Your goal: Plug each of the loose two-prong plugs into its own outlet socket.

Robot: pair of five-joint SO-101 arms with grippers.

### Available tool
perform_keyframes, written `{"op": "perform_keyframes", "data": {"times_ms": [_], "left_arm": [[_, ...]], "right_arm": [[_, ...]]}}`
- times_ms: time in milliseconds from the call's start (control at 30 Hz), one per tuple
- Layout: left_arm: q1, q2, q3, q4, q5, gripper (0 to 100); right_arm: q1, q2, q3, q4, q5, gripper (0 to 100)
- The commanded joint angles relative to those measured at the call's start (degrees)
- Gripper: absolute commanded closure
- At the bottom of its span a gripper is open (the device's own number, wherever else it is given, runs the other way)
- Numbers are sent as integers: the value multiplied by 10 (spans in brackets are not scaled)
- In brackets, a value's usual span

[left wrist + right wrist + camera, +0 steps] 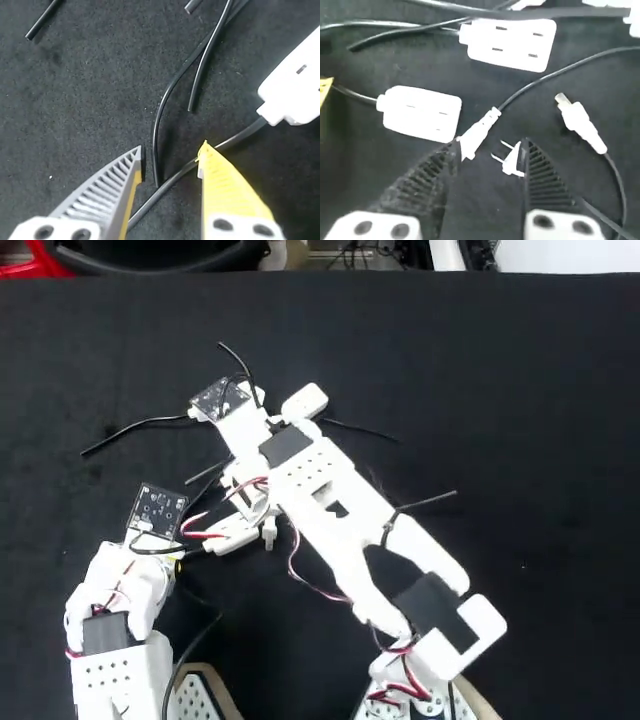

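Observation:
In the right wrist view my right gripper (490, 145) is open just above the black mat. A small white two-prong plug (509, 159) lies between its fingers, close to one of them and not gripped. A second white plug (580, 124) on a black cable lies off to one side. A third white plug end (479, 134) lies by the other finger. Beyond them sit two white outlet blocks (512, 44) (420, 111). My left gripper (171, 148) is open over black cables (160, 125), with a white outlet block (295, 90) beside it.
From above, the right arm (330, 500) stretches diagonally across the middle of the black table (520, 390). The left arm (115, 610) is folded near the front left. Loose black cable pieces (130, 430) lie scattered at the left. A small white plug (268, 533) shows beside the arm.

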Motion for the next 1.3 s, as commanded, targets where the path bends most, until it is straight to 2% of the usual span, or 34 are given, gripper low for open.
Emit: {"op": "perform_keyframes", "data": {"times_ms": [0, 133, 533, 700, 900, 1000, 1267], "left_arm": [[4, -4, 0, 2, 3, 811], [5, -4, 0, 2, 3, 811], [6, -4, 0, 2, 3, 811], [6, -4, 0, 2, 3, 811], [6, -4, 0, 2, 3, 811], [6, -4, 0, 2, 3, 811], [7, -4, 1, 2, 3, 811]], "right_arm": [[6, 36, -11, -16, -32, 811], [6, 80, -31, -6, -65, 812], [4, 122, -44, -10, -65, 814], [4, 158, -72, -14, -65, 954], [4, 167, -80, -6, -61, 972], [5, 167, -90, 33, -56, 987], [7, 138, -178, 168, 14, 987]]}}
